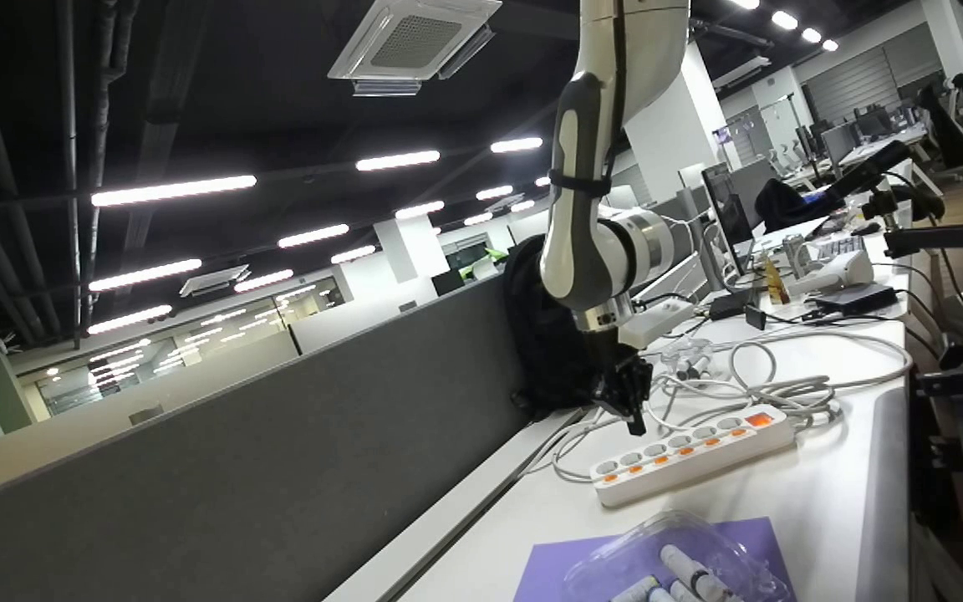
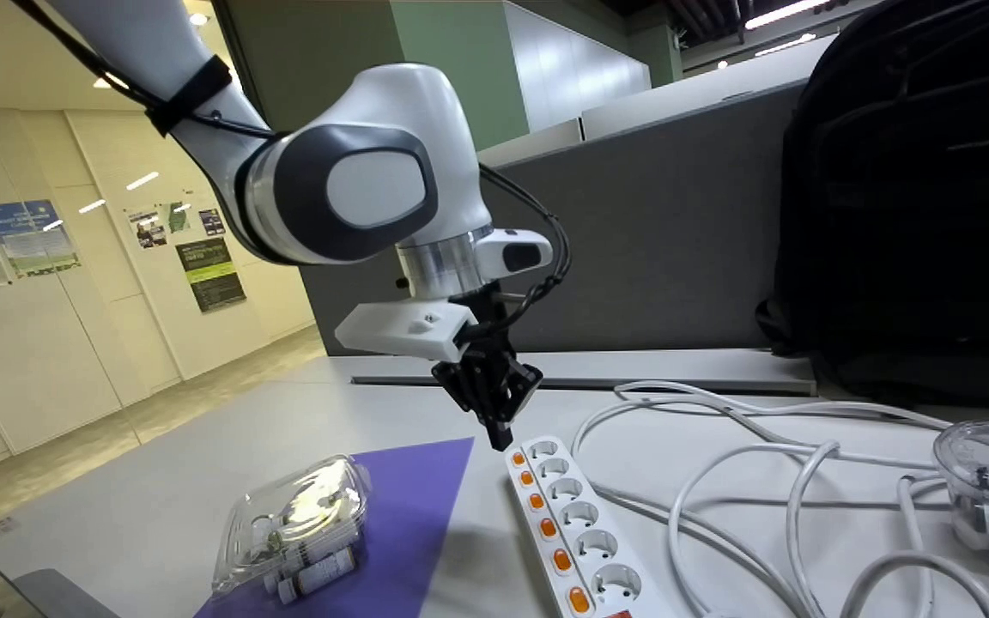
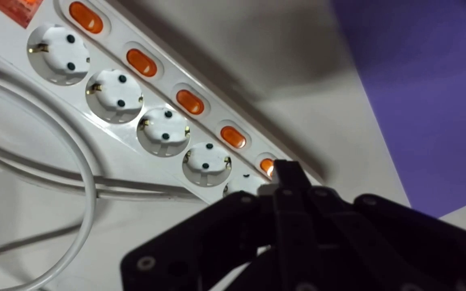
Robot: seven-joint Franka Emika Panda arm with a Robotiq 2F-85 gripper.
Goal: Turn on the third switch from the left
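Power strip (image 2: 558,508) near, gripper (image 2: 500,436) over its far end.
In an exterior view: orange switches (image 2: 549,528) along its left side, purple sheet (image 2: 426,506) further left — jaws together, nothing held, contact unclear — black backpack (image 2: 915,215) far right.

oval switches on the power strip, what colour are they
Orange; the oval switches show best in the wrist view.
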